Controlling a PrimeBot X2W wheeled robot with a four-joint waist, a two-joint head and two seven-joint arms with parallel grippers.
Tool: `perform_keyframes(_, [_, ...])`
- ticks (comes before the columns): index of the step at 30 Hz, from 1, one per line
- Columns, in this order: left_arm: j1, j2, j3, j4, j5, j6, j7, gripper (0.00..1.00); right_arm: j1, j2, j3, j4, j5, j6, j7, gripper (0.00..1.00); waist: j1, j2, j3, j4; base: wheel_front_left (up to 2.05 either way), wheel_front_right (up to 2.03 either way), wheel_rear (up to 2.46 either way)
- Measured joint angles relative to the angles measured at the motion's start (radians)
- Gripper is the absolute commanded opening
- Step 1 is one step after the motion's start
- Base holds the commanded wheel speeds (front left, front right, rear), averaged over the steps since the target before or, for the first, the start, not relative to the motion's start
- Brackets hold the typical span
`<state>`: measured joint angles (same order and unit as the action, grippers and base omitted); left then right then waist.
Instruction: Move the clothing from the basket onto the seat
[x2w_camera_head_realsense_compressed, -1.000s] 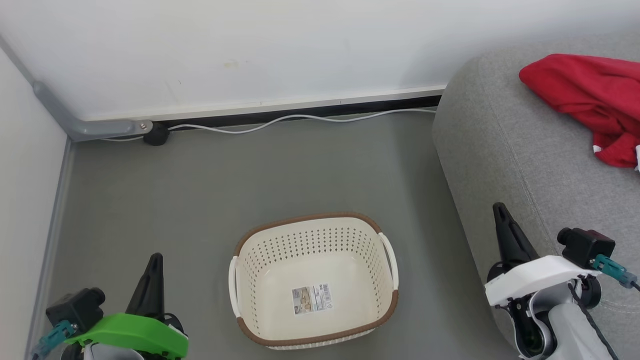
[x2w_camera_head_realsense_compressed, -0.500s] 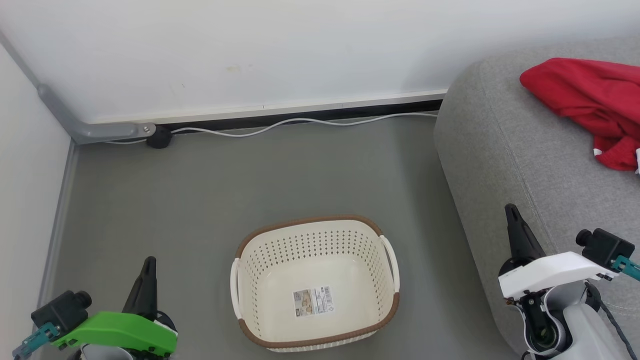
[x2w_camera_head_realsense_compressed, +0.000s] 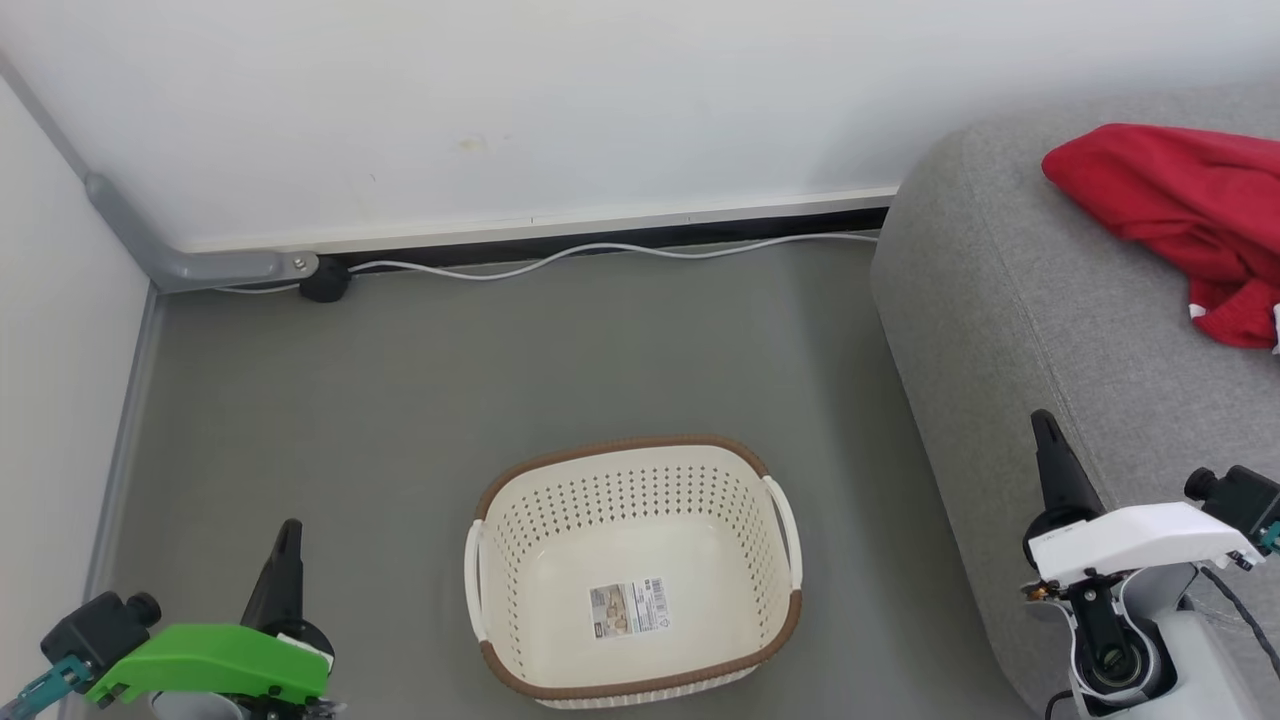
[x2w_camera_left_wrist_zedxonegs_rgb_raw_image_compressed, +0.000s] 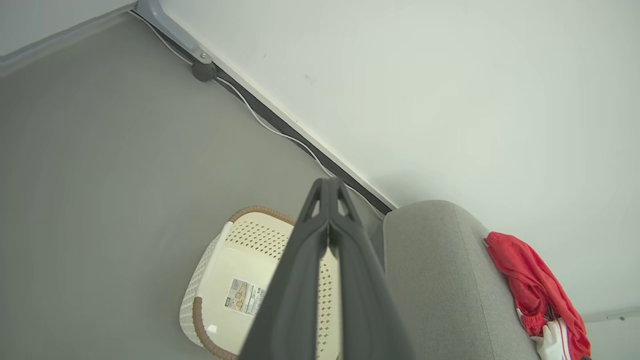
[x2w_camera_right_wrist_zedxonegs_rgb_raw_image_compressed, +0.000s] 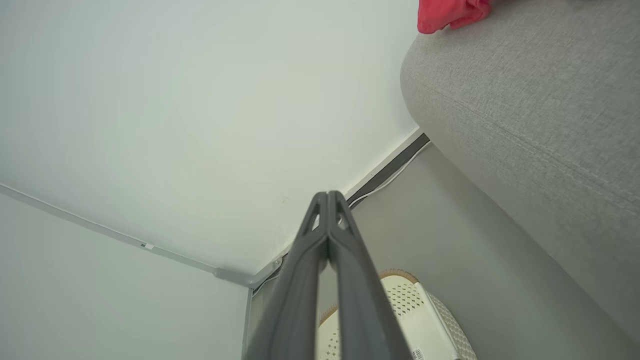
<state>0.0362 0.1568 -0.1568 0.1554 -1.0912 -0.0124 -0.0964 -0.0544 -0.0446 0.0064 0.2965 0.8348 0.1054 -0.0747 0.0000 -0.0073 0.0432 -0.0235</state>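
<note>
The red clothing (x2w_camera_head_realsense_compressed: 1170, 200) runs off the right edge of the head view, so its far part can't be seen, and the sofa (x2w_camera_head_realsense_compressed: 1040, 320) is cut off there too. The print on the label (x2w_camera_head_realsense_compressed: 627, 607) inside the basket (x2w_camera_head_realsense_compressed: 620, 490) is too small to read. In the left wrist view, the left gripper (x2w_camera_left_wrist_zedxonegs_rgb_raw_image_compressed: 327, 184) covers the basket's right part.
</note>
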Motion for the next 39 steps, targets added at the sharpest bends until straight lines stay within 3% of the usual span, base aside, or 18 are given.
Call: perform_keyframes(39, [-0.058, -0.056, 0.128, 0.078, -0.394, -0.076, 0.115, 0.0, -0.005, 0.004, -0.105, -0.006, 0.538, 0.009, 0.136, 0.0, 0.0, 0.0, -0.029, 0.017, 0.0, 0.0, 0.0])
